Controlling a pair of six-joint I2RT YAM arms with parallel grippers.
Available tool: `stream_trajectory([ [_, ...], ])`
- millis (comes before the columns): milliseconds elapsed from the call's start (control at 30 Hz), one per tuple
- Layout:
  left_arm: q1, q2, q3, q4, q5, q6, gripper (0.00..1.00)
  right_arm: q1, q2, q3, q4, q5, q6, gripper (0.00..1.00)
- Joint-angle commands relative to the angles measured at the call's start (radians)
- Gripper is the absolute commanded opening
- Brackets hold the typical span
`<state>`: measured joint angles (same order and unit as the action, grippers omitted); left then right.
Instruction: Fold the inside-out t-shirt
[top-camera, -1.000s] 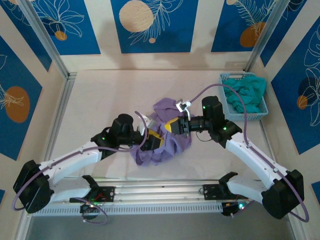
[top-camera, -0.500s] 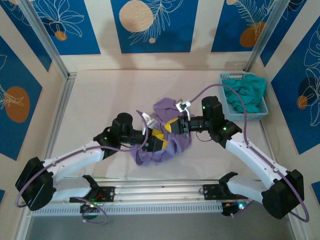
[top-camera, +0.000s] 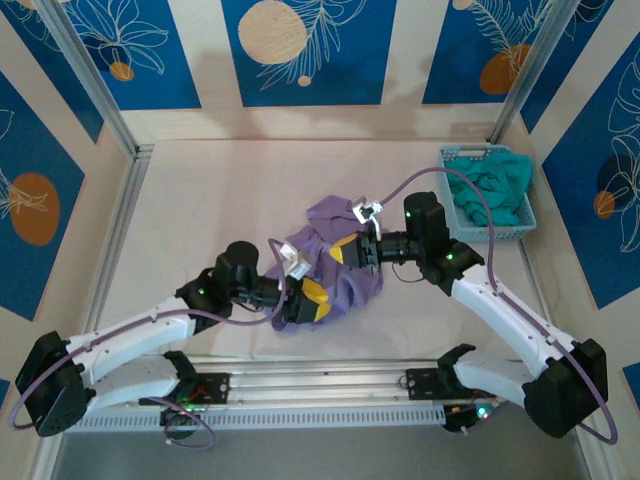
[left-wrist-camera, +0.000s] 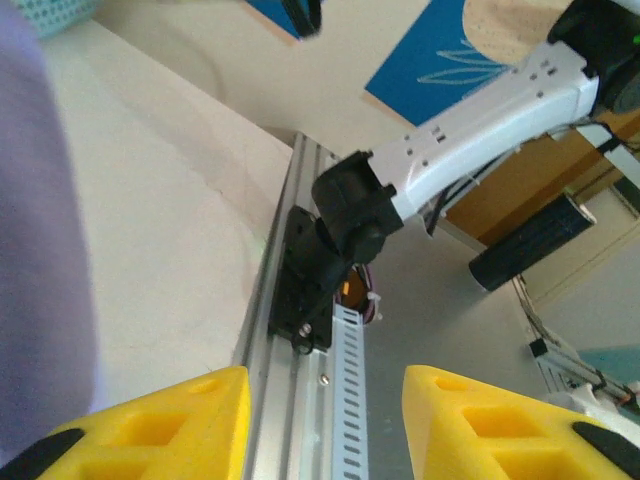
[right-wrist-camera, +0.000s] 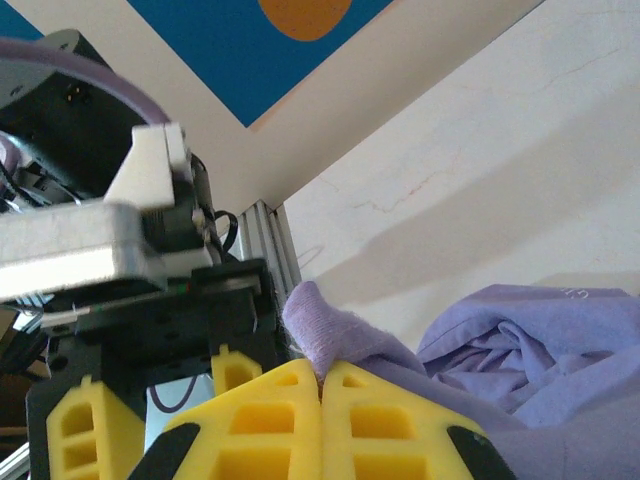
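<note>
Left tool (top-camera: 310, 297), right tool (top-camera: 346, 252) at bunched t-shirt (top-camera: 357, 288)

A pale beige flat table (top-camera: 220, 200) carries a crumpled lavender-purple cloth t-shirt (top-camera: 325, 215) heaped near its middle; a light-blue plastic mesh basket (top-camera: 497, 229) stands at the far right corner, well apart from the shirt.

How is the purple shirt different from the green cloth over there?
The purple t-shirt lies bunched on the open table between the two arms. The green cloth sits inside a blue basket by the right wall. The right gripper pinches a fold of the purple t-shirt in its shut jaws, while nothing touches the green cloth. Both are crumpled, not folded.
</note>
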<state>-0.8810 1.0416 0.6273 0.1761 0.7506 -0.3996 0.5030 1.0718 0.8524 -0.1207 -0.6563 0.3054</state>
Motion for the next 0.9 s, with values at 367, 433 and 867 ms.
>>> stream_trajectory([
  [367, 0.023, -0.098, 0.008, -0.129, -0.256, 0.034, 0.37, 0.000, -0.006, 0.028, -0.020, -0.010, -0.036, 0.00],
  [433, 0.056, -0.100, 0.004, -0.111, -0.260, 0.005, 0.33, 0.002, -0.006, 0.029, -0.018, -0.015, -0.036, 0.00],
  [867, 0.114, 0.063, 0.120, -0.045, -0.201, -0.045, 0.29, 0.014, -0.010, 0.027, -0.028, -0.008, -0.046, 0.00],
])
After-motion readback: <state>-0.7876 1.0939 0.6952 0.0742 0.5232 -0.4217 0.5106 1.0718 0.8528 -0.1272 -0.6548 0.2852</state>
